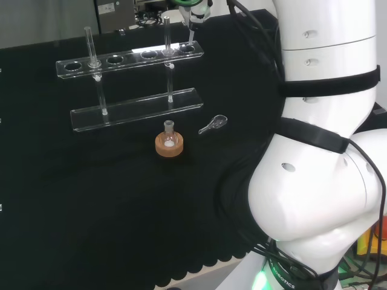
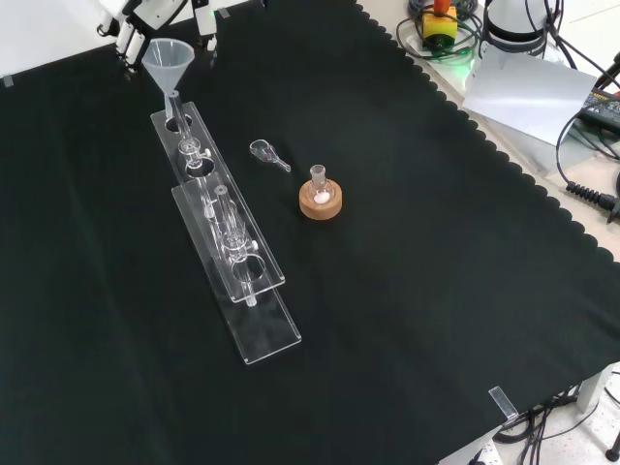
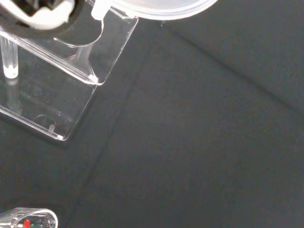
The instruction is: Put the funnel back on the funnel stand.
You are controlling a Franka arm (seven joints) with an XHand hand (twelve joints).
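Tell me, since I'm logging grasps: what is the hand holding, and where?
The funnel, seemingly: it is held just above the funnel stand; the fingers flank it.

Our hand (image 2: 145, 19) is up in the top left corner of the front view, its fingers (image 2: 204, 21) pointing down. Our big white arm (image 1: 320, 151) fills the right side of the head view.

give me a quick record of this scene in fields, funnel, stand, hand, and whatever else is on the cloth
funnel: clear funnel, upright, stem just above the end hole of the stand's top plate
funnel stand: clear acrylic rack with a row of holes, on black cloth
hand: fingers near the funnel's rim, seemingly holding it
flask: small round flask on cork ring
other: small clear scoop lying beside the rack
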